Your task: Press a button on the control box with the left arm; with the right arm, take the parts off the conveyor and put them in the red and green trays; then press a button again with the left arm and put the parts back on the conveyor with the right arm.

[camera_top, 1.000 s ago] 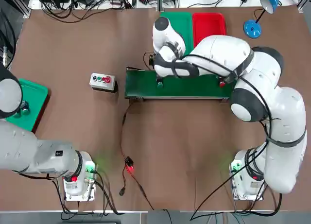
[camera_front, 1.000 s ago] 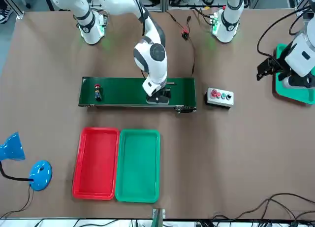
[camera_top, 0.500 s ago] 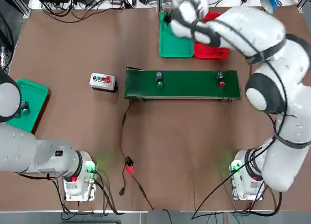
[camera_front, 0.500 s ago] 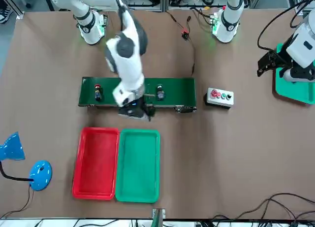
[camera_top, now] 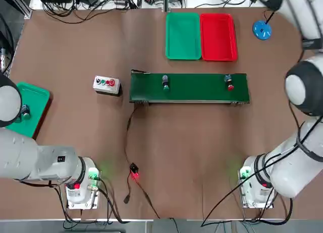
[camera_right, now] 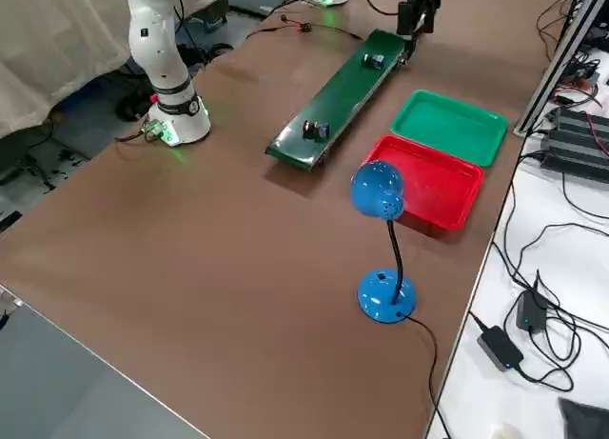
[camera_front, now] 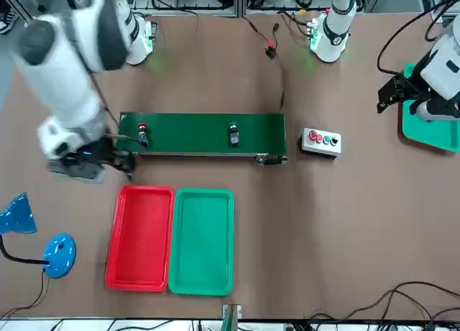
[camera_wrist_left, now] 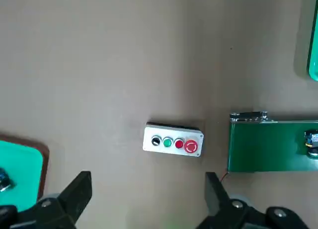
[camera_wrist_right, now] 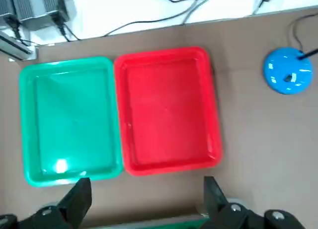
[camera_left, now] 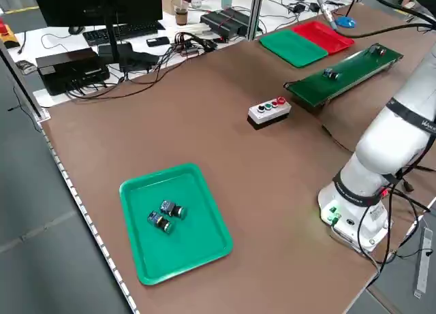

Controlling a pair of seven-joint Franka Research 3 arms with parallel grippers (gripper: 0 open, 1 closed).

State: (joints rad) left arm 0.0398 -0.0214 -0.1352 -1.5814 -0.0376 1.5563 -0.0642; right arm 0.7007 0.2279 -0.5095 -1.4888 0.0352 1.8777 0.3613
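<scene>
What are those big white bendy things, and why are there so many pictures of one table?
They are two robot arms, each ending in a two-finger gripper. The pictures show one table from above, from across, from each side and from each wrist. On the table lie a green conveyor carrying two small parts, a control box with buttons, a red tray, a green tray and a blue lamp. The right gripper is open and holds nothing. The left gripper, also open and holding nothing, waits above the table beside another green tray.
</scene>
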